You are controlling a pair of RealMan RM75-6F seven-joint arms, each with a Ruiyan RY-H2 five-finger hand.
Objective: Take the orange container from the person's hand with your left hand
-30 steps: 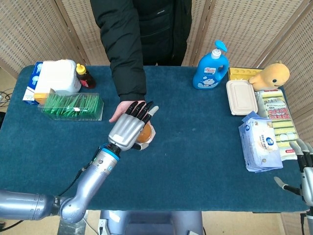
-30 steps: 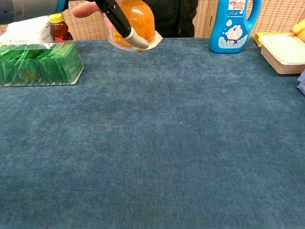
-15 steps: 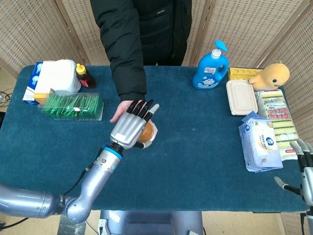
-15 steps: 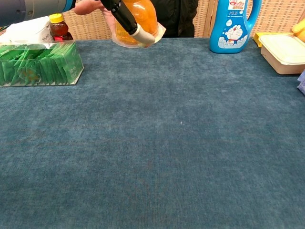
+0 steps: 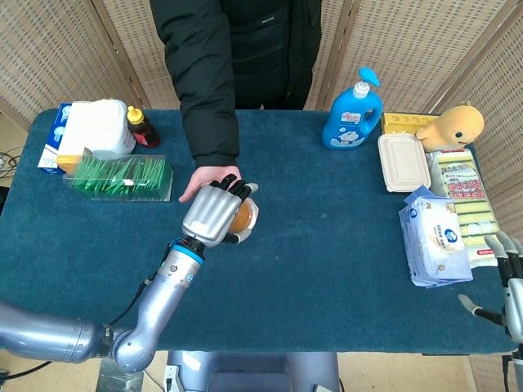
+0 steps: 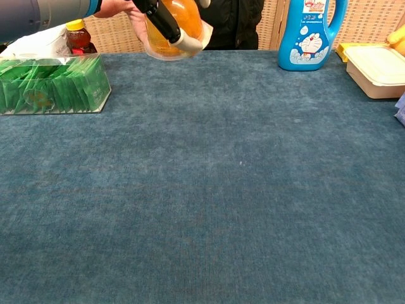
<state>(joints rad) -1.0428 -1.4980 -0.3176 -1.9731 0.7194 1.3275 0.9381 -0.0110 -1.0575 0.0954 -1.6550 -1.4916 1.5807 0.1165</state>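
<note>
Left hand (image 5: 214, 214) curling fingers around orange container (image 6: 174, 26) above desk (image 5: 327, 245), person's hand (image 5: 200, 181) touching it; right hand (image 5: 508, 286) resting unclenched at desk's right edge.

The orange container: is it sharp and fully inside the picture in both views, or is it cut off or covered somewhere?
Head view: evenly lit and sharp, but the left hand covers most of the orange container. Chest view: the container glows translucent with small highlights, a dark finger crosses it, and the top edge of the frame cuts it off.
</note>
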